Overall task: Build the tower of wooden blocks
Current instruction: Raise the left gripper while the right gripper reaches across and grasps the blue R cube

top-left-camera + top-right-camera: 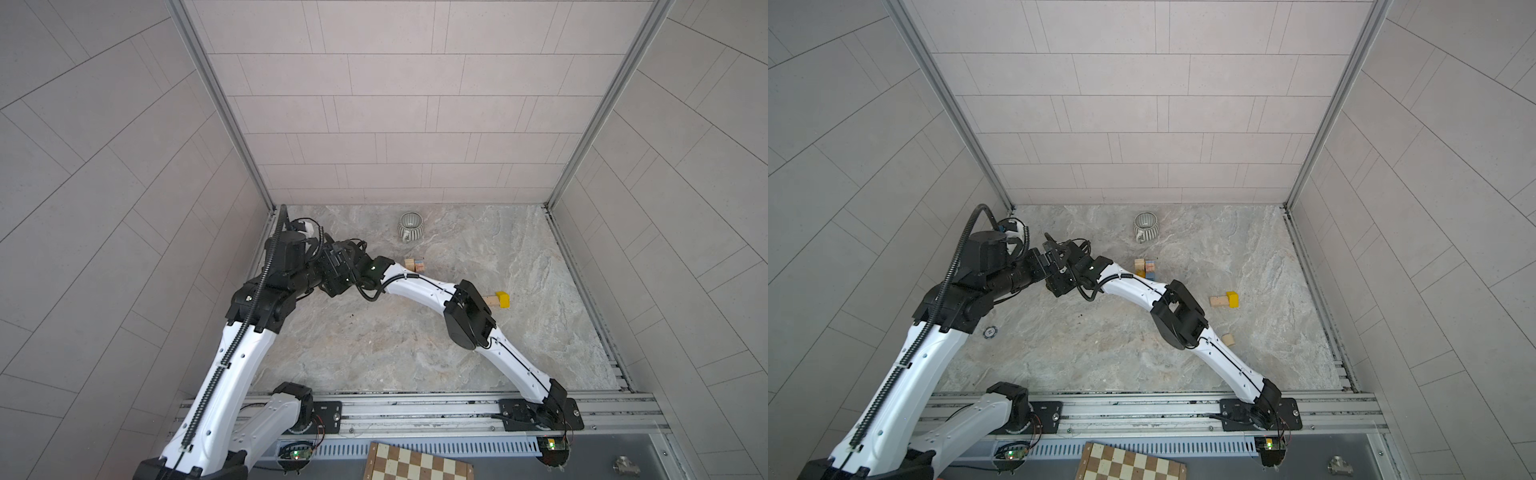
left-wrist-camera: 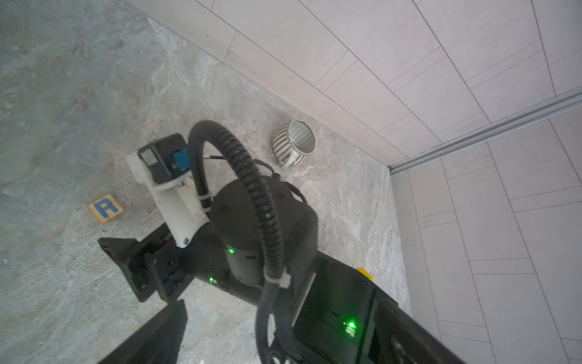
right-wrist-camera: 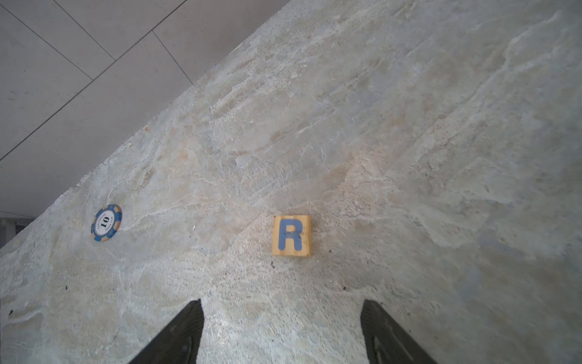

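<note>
The tower [image 1: 1145,269], a low clump of blocks, stands well behind the right fingers [image 3: 176,340], just beside that arm's forearm [image 1: 1133,286]; a careless swing back could topple it. The R block [image 3: 291,235] lies flat on the desk [image 3: 409,126] ahead of those fingers, which are spread and empty. Being low, it may get shoved or slip from a pinch. The left fingers [image 2: 151,340], also spread and empty, hang close by the right wrist, so the arms could collide.
</note>
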Robot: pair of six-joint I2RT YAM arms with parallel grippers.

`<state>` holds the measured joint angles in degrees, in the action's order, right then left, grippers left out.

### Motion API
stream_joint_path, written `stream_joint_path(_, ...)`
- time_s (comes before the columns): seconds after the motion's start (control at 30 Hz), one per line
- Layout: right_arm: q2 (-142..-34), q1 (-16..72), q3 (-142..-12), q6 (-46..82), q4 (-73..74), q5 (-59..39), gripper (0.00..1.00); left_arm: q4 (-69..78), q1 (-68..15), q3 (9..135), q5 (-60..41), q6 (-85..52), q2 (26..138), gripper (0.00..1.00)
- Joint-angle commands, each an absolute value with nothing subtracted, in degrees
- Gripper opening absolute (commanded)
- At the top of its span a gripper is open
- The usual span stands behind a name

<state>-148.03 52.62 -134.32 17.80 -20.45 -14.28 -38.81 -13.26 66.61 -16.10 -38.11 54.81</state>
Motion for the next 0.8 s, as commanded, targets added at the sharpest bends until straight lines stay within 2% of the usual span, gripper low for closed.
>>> stream_joint_path(0.0, -150.59, 52.99, -136.18, 19.95, -18.48, -14.59, 0.8, -36.97, -13.18, 66.83, -18.65, -39.79, 54.26, 0.99)
stream_joint_path(0.43, -158.79, 52.91, -143.76, 23.93, -15.82, -14.16, 0.8, -36.83, -13.19, 67.65, -20.61, -40.43, 53.83, 0.99)
stream_joint_path(0.77, -162.95, 53.1, -147.34, 25.32, -14.24, -13.62, 0.75, -36.69, -13.21, 66.26, -20.05, -40.04, 52.96, 0.99)
